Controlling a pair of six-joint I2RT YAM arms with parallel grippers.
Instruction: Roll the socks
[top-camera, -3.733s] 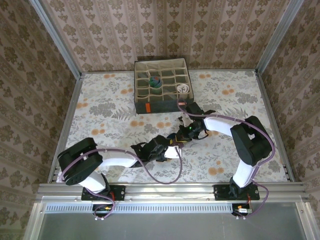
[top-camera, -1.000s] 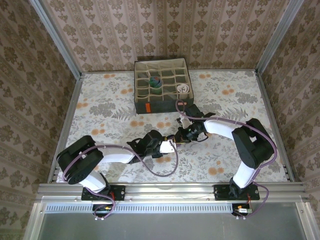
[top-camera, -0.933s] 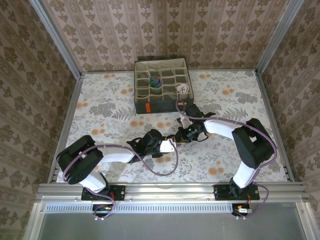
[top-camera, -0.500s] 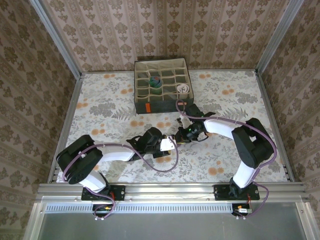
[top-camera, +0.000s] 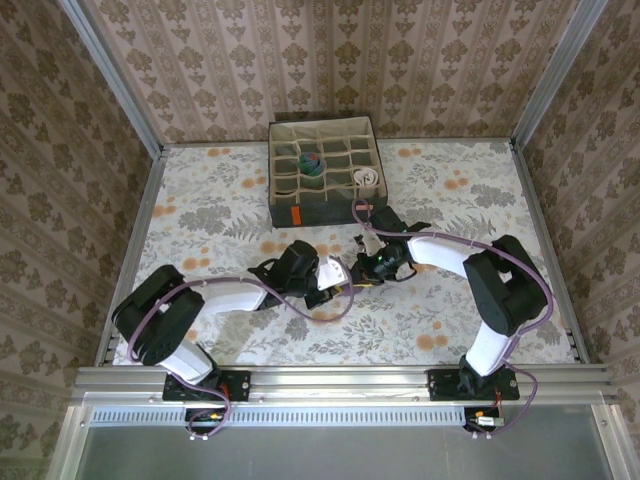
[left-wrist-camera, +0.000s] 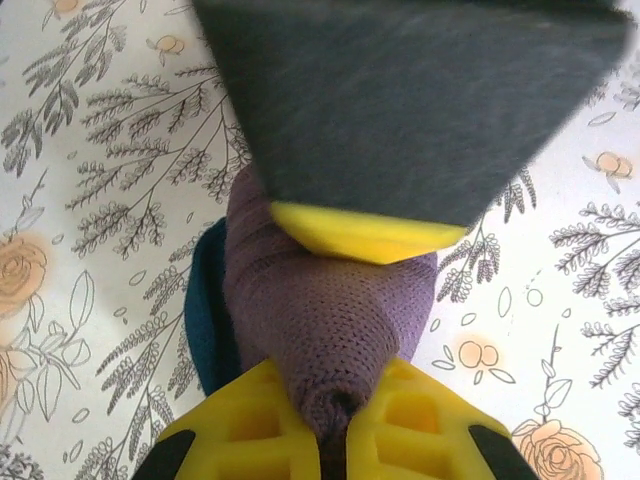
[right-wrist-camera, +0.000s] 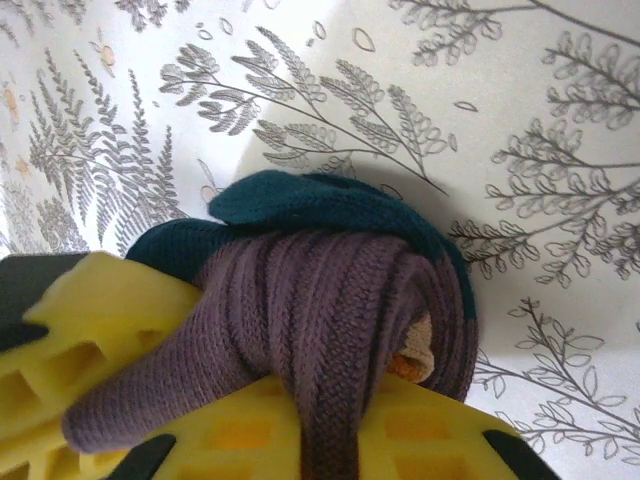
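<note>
A purple sock (right-wrist-camera: 330, 290) with a dark blue toe (right-wrist-camera: 300, 205) lies rolled into a bundle on the flowered table, a bit of orange showing inside the roll. My right gripper (right-wrist-camera: 332, 450) is shut on a purple fold that runs between its yellow fingers. Opposite it, my left gripper (left-wrist-camera: 340, 420) is shut on the sock's (left-wrist-camera: 330, 310) bunched purple end, its blue toe (left-wrist-camera: 205, 320) at the left. From above, the left gripper (top-camera: 335, 280) and the right gripper (top-camera: 358, 270) meet tip to tip at mid-table and hide the sock.
A grey fabric box (top-camera: 320, 212) with many compartments stands behind the grippers. It holds a striped rolled sock (top-camera: 312, 163) and a white rolled sock (top-camera: 367, 178). Papered walls and metal rails enclose the table. Purple cables loop off both arms.
The left arm has shifted a little, turned its gripper beside the right gripper and closed it. The right arm has barely moved.
</note>
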